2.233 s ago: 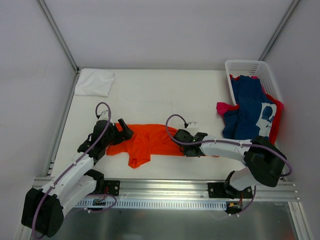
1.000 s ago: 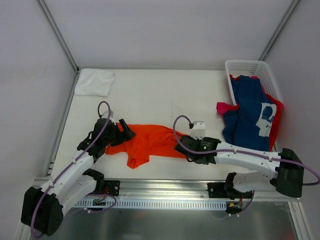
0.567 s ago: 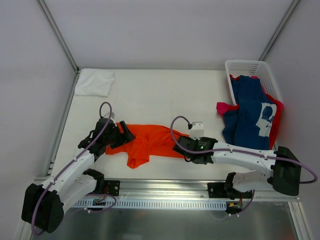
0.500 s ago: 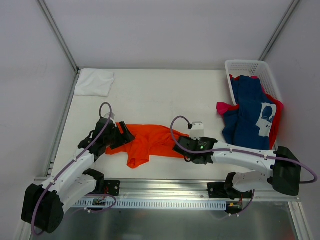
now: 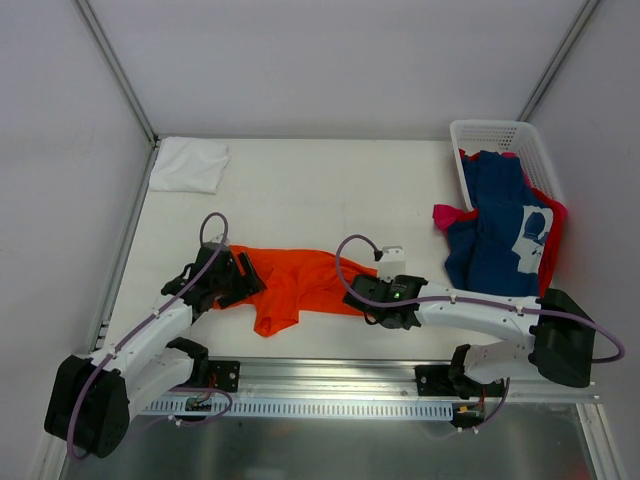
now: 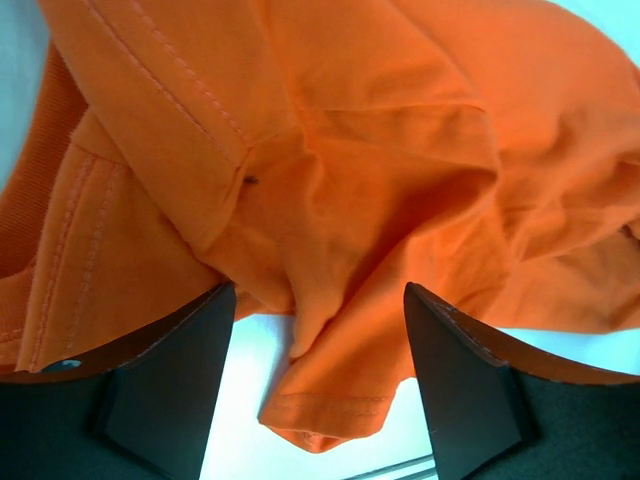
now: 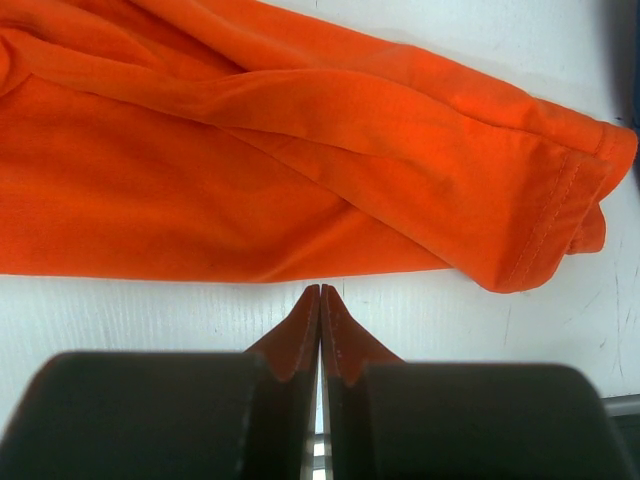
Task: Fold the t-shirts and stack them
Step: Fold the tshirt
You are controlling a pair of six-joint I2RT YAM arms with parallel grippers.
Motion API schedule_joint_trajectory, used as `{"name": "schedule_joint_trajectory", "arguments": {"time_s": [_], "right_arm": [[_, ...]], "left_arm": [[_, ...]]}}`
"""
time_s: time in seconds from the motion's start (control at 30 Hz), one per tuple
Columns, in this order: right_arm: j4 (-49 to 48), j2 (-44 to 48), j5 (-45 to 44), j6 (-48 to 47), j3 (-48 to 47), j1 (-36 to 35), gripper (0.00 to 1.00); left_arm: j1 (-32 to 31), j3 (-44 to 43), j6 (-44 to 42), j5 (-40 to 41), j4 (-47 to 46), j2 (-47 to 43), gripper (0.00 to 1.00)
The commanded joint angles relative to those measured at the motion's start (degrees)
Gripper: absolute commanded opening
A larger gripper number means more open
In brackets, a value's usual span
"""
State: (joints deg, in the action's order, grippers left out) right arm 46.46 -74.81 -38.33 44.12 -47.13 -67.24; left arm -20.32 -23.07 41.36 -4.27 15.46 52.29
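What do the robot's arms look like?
Both the left arm and the right arm are white tubes with chunky black joints. A thin purple cable loops along each one. The jaws are two flat black wedges. A tiny green light glows near the right wrist.

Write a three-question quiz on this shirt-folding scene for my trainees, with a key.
1. True or false: the right gripper is shut.
2. Where on the table is the white t-shirt? A far-left corner; B near-right corner; C centre.
3. Which garment lies between the open fingers of the left gripper?
Key: 1 true; 2 A; 3 the orange t-shirt.
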Motion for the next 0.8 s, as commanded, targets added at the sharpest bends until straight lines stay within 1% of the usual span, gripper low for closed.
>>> {"name": "schedule_joint_trajectory", "arguments": {"time_s": [0.0, 0.07, 0.1, 0.2, 0.23, 0.27, 0.33, 0.4, 0.43, 0.53, 0.77], "right_arm": [[0.3, -0.43, -1.66, 1.32, -0.5, -0.17, 0.02], [0.21, -0.78, -1.66, 1.41, -0.41, -0.17, 0.02], [0.13, -0.95, -1.66, 1.41, -0.41, -0.17, 0.02], [0.13, -1.48, -1.58, 1.5, -0.41, -0.17, 0.02], [0.13, -1.66, -1.58, 1.5, -0.41, -0.17, 0.02], [0.13, -1.75, -1.58, 1.5, -0.41, -0.17, 0.02], [0.04, -1.92, -1.49, 1.58, -0.41, -0.26, 0.02], [-0.05, -2.1, -1.49, 1.58, -0.41, -0.17, 0.02], [-0.05, -2.1, -1.58, 1.5, -0.41, -0.26, 0.02], [-0.23, -2.45, -1.58, 1.58, -0.33, -0.17, 0.02], [-0.75, -4.73, -1.66, 1.24, -1.03, -0.26, 0.02]], "left_arm": [[-0.86, 0.48, 0.39, 2.78, -0.69, 1.32, 0.68], [-1.04, 0.74, -0.05, 3.3, -1.93, 2.54, 0.63], [-1.04, 0.92, -0.14, 3.48, -2.36, 3.16, 0.58], [-1.22, 1.27, -0.14, 3.57, -4.21, 5.62, 0.52], [-1.22, 1.36, -0.14, 3.57, -4.56, 6.06, 0.43], [-1.39, 1.36, -0.06, 3.48, -5.17, 7.11, 0.38], [-1.57, 1.1, -0.06, 3.48, -5.53, 7.56, 0.29], [-1.57, 1.1, 0.12, 3.92, -5.62, 7.74, 0.25], [-1.66, 1.1, 0.21, 3.92, -5.62, 7.48, 0.21], [-1.66, 1.19, 0.3, 3.92, -5.62, 6.77, 0.17], [-1.74, 0.83, -0.41, 2.61, -5.27, 4.58, 0.18]]}}
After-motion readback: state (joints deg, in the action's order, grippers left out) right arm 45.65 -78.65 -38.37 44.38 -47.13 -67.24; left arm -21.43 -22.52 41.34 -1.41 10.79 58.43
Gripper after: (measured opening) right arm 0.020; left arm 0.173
